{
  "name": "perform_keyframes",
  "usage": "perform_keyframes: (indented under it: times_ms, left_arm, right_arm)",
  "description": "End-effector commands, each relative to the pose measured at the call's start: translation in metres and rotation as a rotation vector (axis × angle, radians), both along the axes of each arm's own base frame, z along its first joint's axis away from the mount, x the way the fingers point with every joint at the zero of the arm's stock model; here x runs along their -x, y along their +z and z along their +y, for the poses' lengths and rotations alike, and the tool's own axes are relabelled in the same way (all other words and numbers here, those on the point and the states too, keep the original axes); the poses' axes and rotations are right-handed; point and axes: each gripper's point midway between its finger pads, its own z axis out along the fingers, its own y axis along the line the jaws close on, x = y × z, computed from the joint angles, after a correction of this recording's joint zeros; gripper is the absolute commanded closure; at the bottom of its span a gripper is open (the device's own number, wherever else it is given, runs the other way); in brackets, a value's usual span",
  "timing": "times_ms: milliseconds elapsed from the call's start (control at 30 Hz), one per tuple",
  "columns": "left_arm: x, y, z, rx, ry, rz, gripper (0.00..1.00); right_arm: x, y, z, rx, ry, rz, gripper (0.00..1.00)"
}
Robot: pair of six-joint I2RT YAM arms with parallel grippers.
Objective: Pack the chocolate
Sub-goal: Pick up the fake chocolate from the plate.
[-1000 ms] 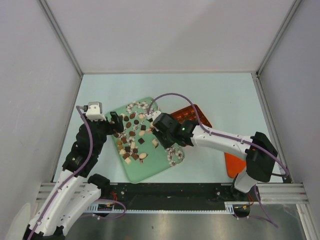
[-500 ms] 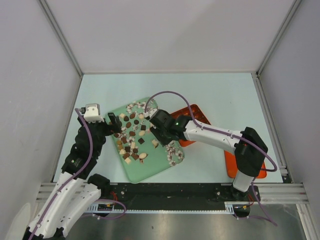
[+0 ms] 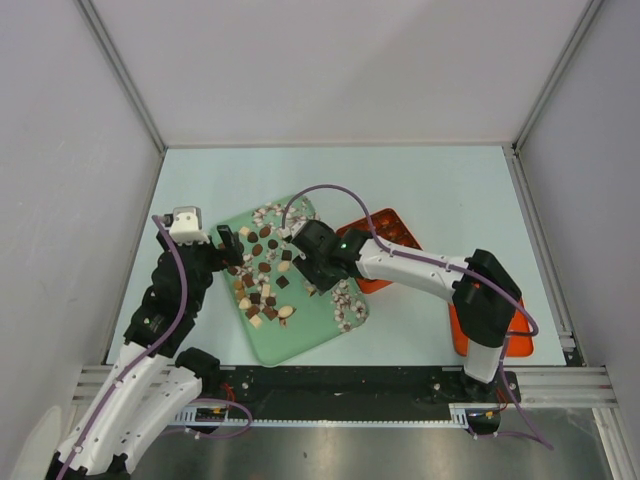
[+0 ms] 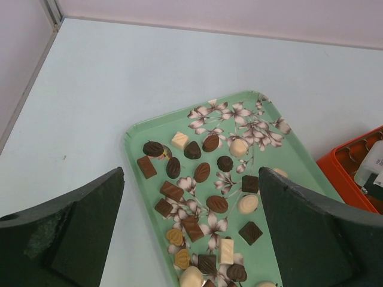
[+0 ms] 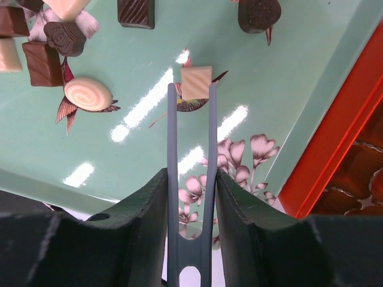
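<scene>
The chocolate [image 3: 262,280] lies scattered over a green flowered tray [image 3: 300,335]: dark, light brown and cream pieces [image 4: 216,204]. My left gripper [image 4: 191,179] hangs open above the tray's left part [image 3: 232,245], holding nothing. My right gripper [image 5: 190,179] is shut on grey tweezers [image 5: 172,179] over the tray's right half [image 3: 305,262]. The tweezer tips stand on either side of a cream square piece [image 5: 196,82] that rests on the tray [image 5: 143,66]. There is a small gap at the left tip.
An orange box with a grid of cells [image 3: 385,232] sits against the tray's right edge [image 5: 341,137] [image 4: 353,161]. A second orange part [image 3: 470,335] lies at the front right, beside the right arm's base. Grey walls close in the pale table.
My right gripper has moved only a little and is still over the tray. The left arm has stayed almost still.
</scene>
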Motion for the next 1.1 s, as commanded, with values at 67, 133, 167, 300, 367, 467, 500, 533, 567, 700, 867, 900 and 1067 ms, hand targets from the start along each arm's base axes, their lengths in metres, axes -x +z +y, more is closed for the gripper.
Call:
perform_keyframes:
  times_ms: [67,133,167,300,367,467,500,533,567,700,867,900,1067]
  left_arm:
    - [-0.001,-0.001,0.001,-0.021,-0.007,-0.003,0.02]
    - [-0.001,-0.001,0.001,-0.023,-0.009,0.000,0.02]
    - [-0.001,-0.001,0.001,-0.023,-0.009,0.000,0.02]
    - [-0.001,-0.002,0.001,-0.025,-0.010,0.002,0.02]
    - [-0.001,-0.002,0.000,-0.026,-0.010,0.003,0.02]
    - [-0.001,-0.002,0.000,-0.026,-0.010,0.005,0.02]
    - [-0.001,-0.003,0.000,-0.027,-0.012,0.006,0.02]
    - [-0.001,-0.003,0.000,-0.027,-0.010,0.006,0.02]
    - [-0.001,-0.003,0.000,-0.027,-0.010,0.006,0.02]
    - [-0.002,-0.004,0.000,-0.028,-0.012,0.009,0.02]
    - [-0.002,-0.004,-0.001,-0.027,-0.015,0.009,0.02]
    - [-0.002,-0.004,-0.001,-0.028,-0.015,0.011,0.02]
    - [-0.002,-0.004,-0.001,-0.028,-0.015,0.011,0.02]
  right_arm:
    - [-0.004,0.005,0.009,-0.014,0.020,0.002,0.60]
    - [-0.005,0.002,0.008,-0.002,0.018,0.005,0.60]
    - [-0.005,0.002,0.007,-0.001,0.016,0.005,0.60]
    - [-0.005,0.000,0.007,0.000,0.011,0.010,0.60]
    - [-0.005,-0.001,0.007,0.003,0.011,0.011,0.60]
    - [-0.005,-0.003,0.007,0.009,0.009,0.011,0.60]
    - [-0.005,-0.003,0.007,0.009,0.008,0.010,0.60]
    - [-0.007,-0.003,0.005,0.013,0.001,0.003,0.60]
    - [-0.008,-0.001,0.005,0.012,-0.001,-0.001,0.60]
    - [-0.009,-0.001,0.005,0.014,0.001,-0.008,0.60]
    - [-0.006,-0.003,0.010,0.001,0.025,0.007,0.59]
    - [-0.006,-0.004,0.010,0.000,0.028,0.009,0.59]
    - [-0.008,-0.009,0.010,0.012,0.023,0.010,0.59]
